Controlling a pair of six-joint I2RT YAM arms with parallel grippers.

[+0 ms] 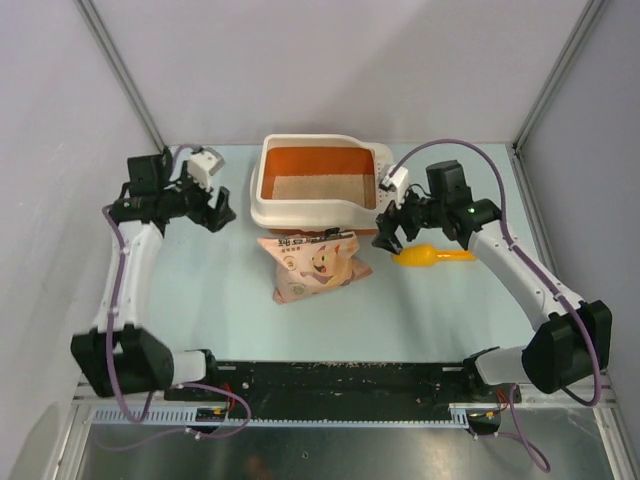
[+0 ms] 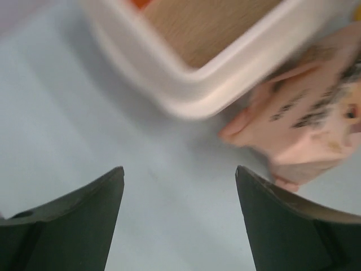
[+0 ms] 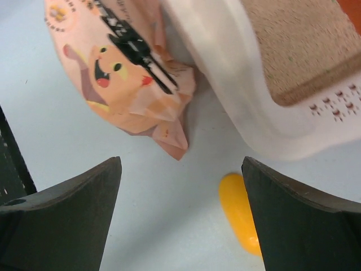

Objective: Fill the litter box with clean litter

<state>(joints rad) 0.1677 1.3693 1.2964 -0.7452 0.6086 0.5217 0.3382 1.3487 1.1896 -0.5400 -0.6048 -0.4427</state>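
The cream-white litter box [image 1: 262,210] stands at the back middle of the table, with pale beige clean litter [image 1: 318,187] on its floor. Its rim [image 2: 186,90] and its slotted rim [image 3: 237,96] show in the wrist views, with the litter [image 3: 293,45] inside. A pink cartoon-printed bag [image 1: 312,265] lies against its front wall. My left gripper [image 1: 215,213] hangs open left of the box, nothing between its fingers. My right gripper [image 1: 388,235] stands open right of the bag, beside an orange scoop [image 1: 432,257].
The scoop [image 3: 240,214] lies on the table just inside my right fingers. The bag [image 2: 316,113] is near the left gripper's right finger. Grey walls with metal posts close in the back and sides. A black rail [image 1: 330,380] runs along the near edge.
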